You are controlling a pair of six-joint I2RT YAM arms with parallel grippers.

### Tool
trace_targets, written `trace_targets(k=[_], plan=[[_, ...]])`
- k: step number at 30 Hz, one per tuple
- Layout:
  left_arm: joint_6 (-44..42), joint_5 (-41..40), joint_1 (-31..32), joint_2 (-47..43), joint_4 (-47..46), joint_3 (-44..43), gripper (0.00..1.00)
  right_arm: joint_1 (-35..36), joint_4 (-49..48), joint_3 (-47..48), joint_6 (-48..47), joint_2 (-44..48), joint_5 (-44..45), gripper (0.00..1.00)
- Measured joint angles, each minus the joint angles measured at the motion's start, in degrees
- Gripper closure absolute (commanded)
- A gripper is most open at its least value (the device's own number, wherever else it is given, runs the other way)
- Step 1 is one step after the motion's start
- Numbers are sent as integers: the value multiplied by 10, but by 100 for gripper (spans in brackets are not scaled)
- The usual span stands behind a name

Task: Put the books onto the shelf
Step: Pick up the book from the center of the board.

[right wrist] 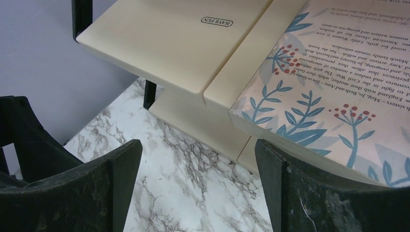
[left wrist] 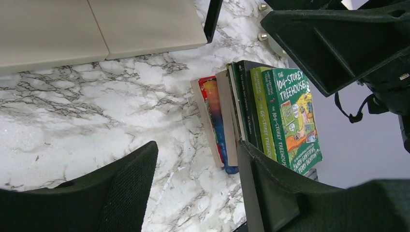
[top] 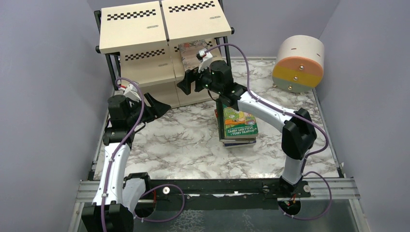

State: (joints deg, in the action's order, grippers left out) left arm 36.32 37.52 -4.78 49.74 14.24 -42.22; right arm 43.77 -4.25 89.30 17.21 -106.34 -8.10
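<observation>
The shelf (top: 145, 29) stands at the back left, black-framed with pale checker-striped boards. A pink floral book (top: 190, 52) lies flat on its middle board; the right wrist view shows the book (right wrist: 338, 87) on the board (right wrist: 169, 38). My right gripper (top: 186, 83) hovers just in front of that tier, open with only marble between its fingers (right wrist: 198, 164). Several more books (top: 237, 126) sit stacked mid-table, a green cartoon cover on top, and the stack (left wrist: 270, 116) also shows in the left wrist view. My left gripper (top: 157, 105), near the shelf's foot, is open and holds nothing (left wrist: 198, 164).
A round beige-and-orange drum (top: 298, 63) lies at the back right. Grey walls close in on both sides. The right arm (left wrist: 348, 43) stretches over the stack. Marble tabletop (top: 183, 145) lies between the arms and the shelf.
</observation>
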Motion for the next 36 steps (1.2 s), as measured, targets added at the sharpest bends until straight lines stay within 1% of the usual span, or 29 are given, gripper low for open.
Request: trace_targets(k=[4,7,9,11,12,15,17,19,20,23,27,32,36], plan=[[0,0,0,0,0,0,45,0,-1,-6,0,3,1,15],[0,0,0,0,0,0,45,0,1,-37,0,25,3,15],[0,0,1,0,-1,0,45,0,10,-73,0,59,10,14],[4,2,4,0,-4,1,45,0,18,-103,0,97,19,7],[9,3,9,0,-9,3,44,0,22,-116,0,118,27,1],[31,3,36,0,-24,11,43,0,49,-151,-4,191,63,0],[50,-3,69,0,-35,16,37,0,63,-163,-5,238,93,0],[64,-15,104,0,-47,19,21,0,72,-177,-5,276,117,0],[72,-25,125,0,-53,20,19,-1,76,-186,-5,293,126,0],[108,-57,187,1,-84,30,18,-7,97,-212,-3,331,143,0],[147,-89,247,24,-123,42,16,-10,128,-254,9,364,159,1],[167,-142,335,63,-139,39,13,-10,217,-275,38,416,208,2],[172,-190,435,118,-139,10,13,-10,280,-290,76,487,236,3]])
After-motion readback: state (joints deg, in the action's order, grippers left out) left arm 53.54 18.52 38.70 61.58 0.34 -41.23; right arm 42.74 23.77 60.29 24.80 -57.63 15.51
